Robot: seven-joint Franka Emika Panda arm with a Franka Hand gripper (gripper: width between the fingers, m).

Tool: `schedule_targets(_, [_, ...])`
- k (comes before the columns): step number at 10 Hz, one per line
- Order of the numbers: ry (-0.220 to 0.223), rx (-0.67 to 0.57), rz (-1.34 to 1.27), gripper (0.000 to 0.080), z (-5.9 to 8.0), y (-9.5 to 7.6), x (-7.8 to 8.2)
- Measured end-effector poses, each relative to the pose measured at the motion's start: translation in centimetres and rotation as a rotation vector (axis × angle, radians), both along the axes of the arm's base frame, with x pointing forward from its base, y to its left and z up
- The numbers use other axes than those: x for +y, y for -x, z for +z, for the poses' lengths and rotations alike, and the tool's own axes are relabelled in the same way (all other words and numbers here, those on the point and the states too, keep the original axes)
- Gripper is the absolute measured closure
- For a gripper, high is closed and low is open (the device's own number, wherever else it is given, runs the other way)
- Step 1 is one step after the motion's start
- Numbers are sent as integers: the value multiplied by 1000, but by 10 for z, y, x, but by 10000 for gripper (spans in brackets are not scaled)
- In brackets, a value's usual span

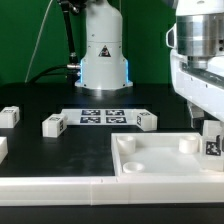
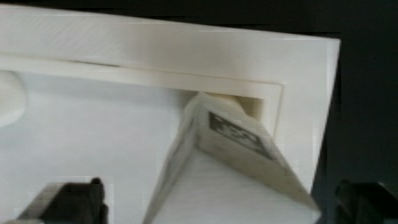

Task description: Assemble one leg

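Observation:
A white leg (image 2: pixel 231 150) with a black-and-white tag stands tilted in a corner socket of the large white tray (image 2: pixel 107 120). My gripper (image 2: pixel 219 200) straddles the leg. One dark finger (image 2: pixel 75 202) stands clear of the leg with a gap. The other finger (image 2: pixel 365 200) is close beside it. The jaws stand open. In the exterior view the gripper (image 1: pixel 209 122) hangs over the tray's (image 1: pixel 150 165) right front corner, with the leg (image 1: pixel 212 140) just below it.
Three more loose legs lie on the black table, at the exterior view's left (image 1: pixel 8 116), left of middle (image 1: pixel 53 125) and middle (image 1: pixel 147 121). The marker board (image 1: pixel 100 117) lies before the robot base (image 1: pixel 104 60). A white part (image 1: pixel 2 148) shows at the left edge.

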State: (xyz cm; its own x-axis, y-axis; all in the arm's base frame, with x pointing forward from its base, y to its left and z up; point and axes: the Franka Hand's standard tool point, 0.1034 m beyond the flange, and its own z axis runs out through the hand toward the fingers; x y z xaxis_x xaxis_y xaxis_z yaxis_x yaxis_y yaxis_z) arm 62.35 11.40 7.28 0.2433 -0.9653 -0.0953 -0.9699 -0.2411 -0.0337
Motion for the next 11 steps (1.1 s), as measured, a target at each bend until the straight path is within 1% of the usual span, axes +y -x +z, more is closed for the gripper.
schedule_targets(4, [0,-26,349,150,2,0,5])
schedule_targets(8, [12,-55,666,150,2,0,6])
schedule_targets(10, [30,-68,888,150,1,1,5])
schedule_targets(11, [31,-72,947,150,1,0,4])
